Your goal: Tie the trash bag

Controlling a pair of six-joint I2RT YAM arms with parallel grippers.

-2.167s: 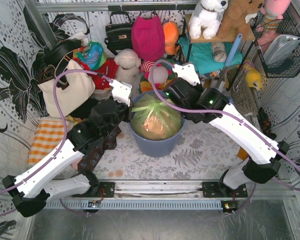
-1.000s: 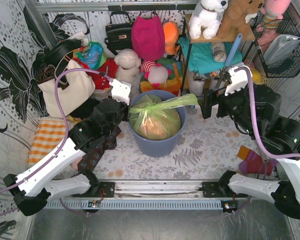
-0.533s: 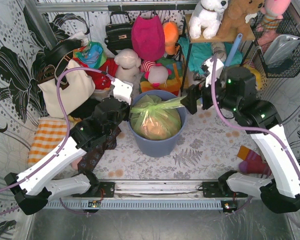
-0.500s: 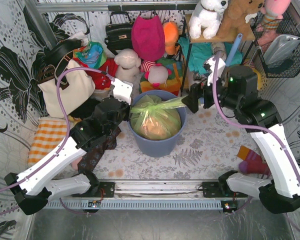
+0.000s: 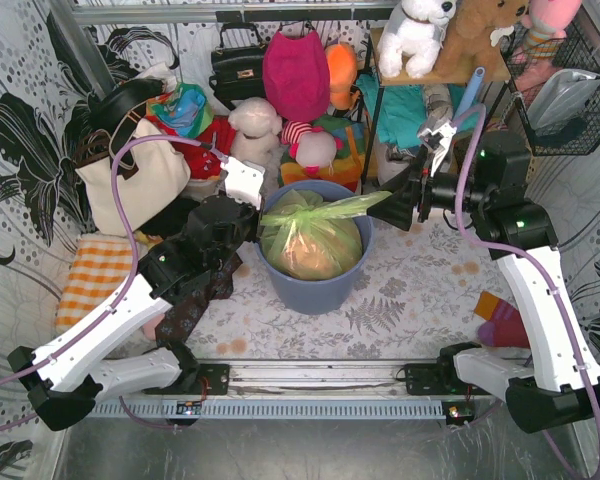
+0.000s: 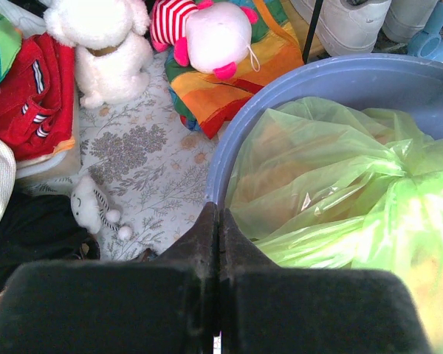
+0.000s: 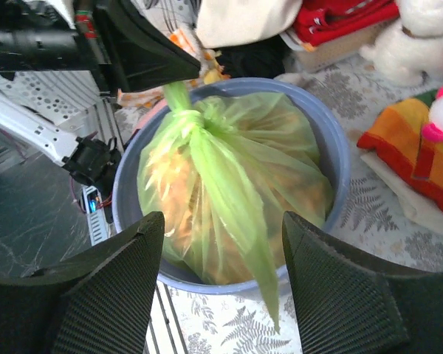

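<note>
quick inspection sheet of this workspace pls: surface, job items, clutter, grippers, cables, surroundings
surface: fern-print table cover, lying flat.
job's things: trash bag sits in the blue-grey bin, neck bunched, one tail stretched rightward.
clutter: plush toys, handbags and a colourful sock around the bin.
grippers: left gripper shut, apparently pinching a bag strand; right gripper open, tail between its fingers, ungripped.
cables: purple cable loops along each arm, off the bag.
surroundings: patterned curtains, toy shelf, wire basket.
</note>
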